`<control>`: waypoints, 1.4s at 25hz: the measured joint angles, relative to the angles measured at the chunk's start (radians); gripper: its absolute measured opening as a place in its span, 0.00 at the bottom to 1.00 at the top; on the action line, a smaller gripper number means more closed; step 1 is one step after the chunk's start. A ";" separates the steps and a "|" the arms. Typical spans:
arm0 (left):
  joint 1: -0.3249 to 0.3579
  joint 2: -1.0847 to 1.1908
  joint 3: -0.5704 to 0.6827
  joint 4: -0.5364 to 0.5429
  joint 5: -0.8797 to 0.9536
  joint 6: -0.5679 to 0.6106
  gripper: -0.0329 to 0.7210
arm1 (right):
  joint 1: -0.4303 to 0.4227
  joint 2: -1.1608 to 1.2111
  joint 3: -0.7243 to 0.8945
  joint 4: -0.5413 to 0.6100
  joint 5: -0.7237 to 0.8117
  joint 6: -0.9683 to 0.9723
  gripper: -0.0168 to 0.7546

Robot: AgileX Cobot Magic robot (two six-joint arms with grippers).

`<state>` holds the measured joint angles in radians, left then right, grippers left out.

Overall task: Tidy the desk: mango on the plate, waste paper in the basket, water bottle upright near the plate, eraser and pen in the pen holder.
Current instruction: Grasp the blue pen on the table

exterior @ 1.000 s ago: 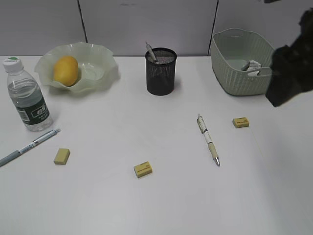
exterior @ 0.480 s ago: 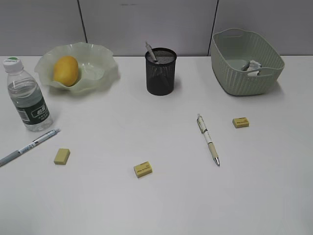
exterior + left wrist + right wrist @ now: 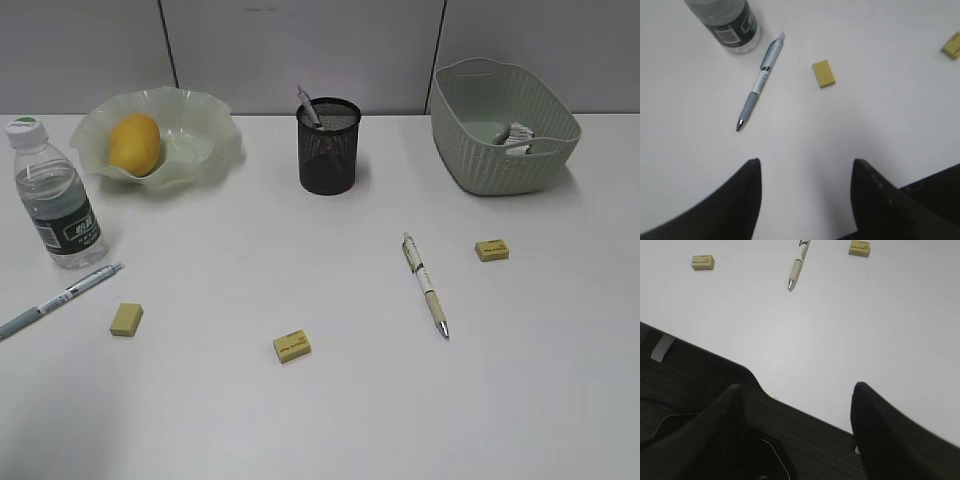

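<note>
Mango (image 3: 134, 143) sits in the wavy-rimmed plate (image 3: 205, 120), far left of the table (image 3: 330, 420). Water bottle (image 3: 53, 195) upright, near the plate. Waste paper (image 3: 517, 134) lies inside the basket (image 3: 500, 165), far right. Pen holder (image 3: 329, 146) at centre back, one pen (image 3: 308, 106) leaning in it. Loose on the table: blue-grey pen (image 3: 60, 299) just beside the bottle, beige pen (image 3: 426, 284) right of centre, three yellow erasers (image 3: 292, 346). Left gripper (image 3: 805, 167): jaws spread, nothing between them, over bare table. Right gripper (image 3: 797, 390): jaws spread, empty, at the table's near edge.
</note>
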<state>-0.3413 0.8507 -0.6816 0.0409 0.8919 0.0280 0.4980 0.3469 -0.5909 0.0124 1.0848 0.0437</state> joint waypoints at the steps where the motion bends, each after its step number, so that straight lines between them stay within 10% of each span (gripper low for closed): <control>1: 0.000 0.045 -0.013 0.023 -0.001 0.007 0.62 | 0.000 -0.022 0.009 0.000 0.005 0.005 0.70; 16: 0.000 0.531 -0.121 0.222 -0.106 0.201 0.62 | 0.001 -0.064 0.035 0.000 0.029 0.017 0.70; 35: 0.115 0.901 -0.290 0.082 -0.161 0.479 0.62 | 0.001 -0.065 0.035 0.000 0.030 0.018 0.70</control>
<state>-0.2263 1.7513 -0.9714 0.1224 0.7305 0.5067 0.4992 0.2820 -0.5555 0.0124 1.1144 0.0619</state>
